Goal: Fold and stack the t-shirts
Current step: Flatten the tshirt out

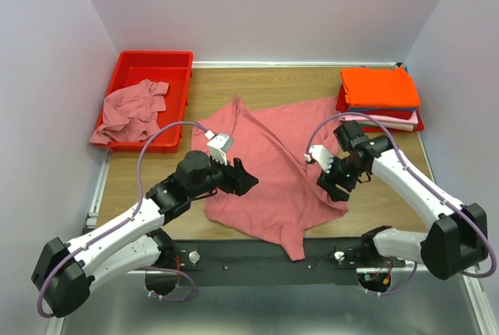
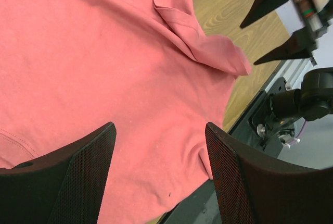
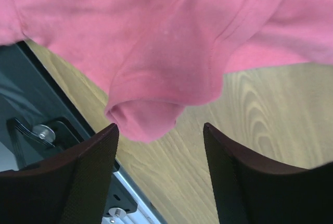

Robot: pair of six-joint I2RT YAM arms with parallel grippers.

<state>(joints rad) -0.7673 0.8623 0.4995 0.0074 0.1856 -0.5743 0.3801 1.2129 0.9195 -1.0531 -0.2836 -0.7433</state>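
Observation:
A large dusty rose t-shirt [image 1: 269,167] lies spread and wrinkled across the middle of the table, one corner trailing over the near edge. My left gripper [image 1: 245,179] hovers open over its left half, and the left wrist view shows only flat cloth [image 2: 93,52] between the wide jaws of the left gripper [image 2: 158,130]. At the shirt's right edge, my right gripper [image 1: 334,188] is open. In the right wrist view a rolled sleeve fold [image 3: 148,112] hangs just ahead of the right gripper [image 3: 160,130], free of both fingers. Folded t-shirts, bright orange [image 1: 378,87] on top, are stacked at the back right.
A red plastic bin [image 1: 156,61] stands at the back left with a crumpled pink shirt [image 1: 129,113] draped over its front rim. Bare wooden table [image 3: 260,114] shows to the right of the spread shirt. A black rail [image 1: 257,261] runs along the near edge.

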